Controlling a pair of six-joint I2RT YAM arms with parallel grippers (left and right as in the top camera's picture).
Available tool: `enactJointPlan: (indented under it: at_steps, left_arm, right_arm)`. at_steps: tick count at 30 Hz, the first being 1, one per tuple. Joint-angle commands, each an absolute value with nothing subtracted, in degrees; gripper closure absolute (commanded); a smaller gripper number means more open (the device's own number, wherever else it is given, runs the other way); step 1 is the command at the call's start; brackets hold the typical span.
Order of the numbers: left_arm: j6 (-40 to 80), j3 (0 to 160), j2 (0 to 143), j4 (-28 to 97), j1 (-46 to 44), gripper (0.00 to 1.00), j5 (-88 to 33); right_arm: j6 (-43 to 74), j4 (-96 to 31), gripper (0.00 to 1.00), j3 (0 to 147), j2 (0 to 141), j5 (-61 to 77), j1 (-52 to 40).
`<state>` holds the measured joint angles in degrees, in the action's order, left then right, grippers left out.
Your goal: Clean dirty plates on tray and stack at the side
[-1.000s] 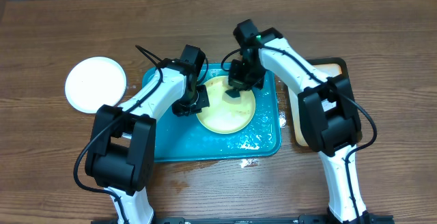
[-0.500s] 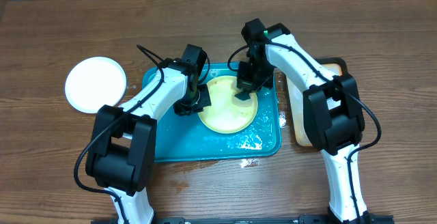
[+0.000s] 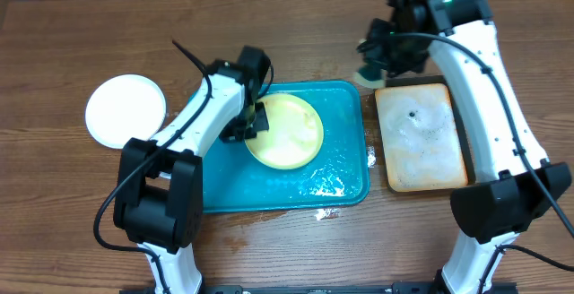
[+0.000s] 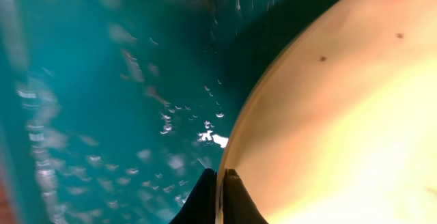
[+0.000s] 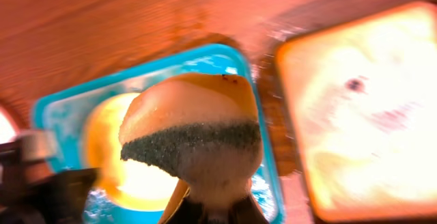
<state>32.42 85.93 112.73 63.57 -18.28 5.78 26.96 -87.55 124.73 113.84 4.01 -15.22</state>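
I've lifted the right fingers (image 5: 242,214) and their sponge (image 5: 191,138) off the yellow-green plate (image 3: 285,131), past the tray's (image 3: 269,191) far right corner; the left fingers (image 4: 203,200) dragged that plate leftward.

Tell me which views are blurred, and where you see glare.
Overhead: sharp, glints on the wet tray. Left wrist: soft, too close; plate washed out lower right. Right wrist: background smeared by motion, sponge fairly sharp, orange cast.

The teal-blue tray (image 3: 269,188) glistens; the yellow-green plate (image 3: 289,133) is pale, the white plate (image 3: 126,110) plain. The sponge (image 5: 191,118) is yellow over a dark speckled band.
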Motion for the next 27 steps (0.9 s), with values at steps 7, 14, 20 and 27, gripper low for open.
enactJointPlan:
  at_steps: [7, 14, 20, 27]
  left_arm:
    - [33.4, 103.9, 113.0, 75.3, -18.5, 0.96, 19.2]
    - [33.7, 113.3, 113.0, 85.4, -21.4, 0.96, 30.3]
    - [36.3, 116.6, 113.0, 93.7, -26.0, 0.96, 42.0]
    - [37.2, 116.6, 113.1, 96.8, -30.1, 0.96, 49.4]
  right_arm:
    - [26.8, -92.1, 0.96, 124.0, 115.7, -2.3, -13.6]
    - [27.0, -94.6, 0.96, 123.2, 115.7, -5.1, -13.6]
    - [27.2, -94.1, 0.96, 117.8, 115.7, -6.3, -13.6]
    - [28.3, -91.8, 0.96, 109.2, 115.7, -8.2, -13.0]
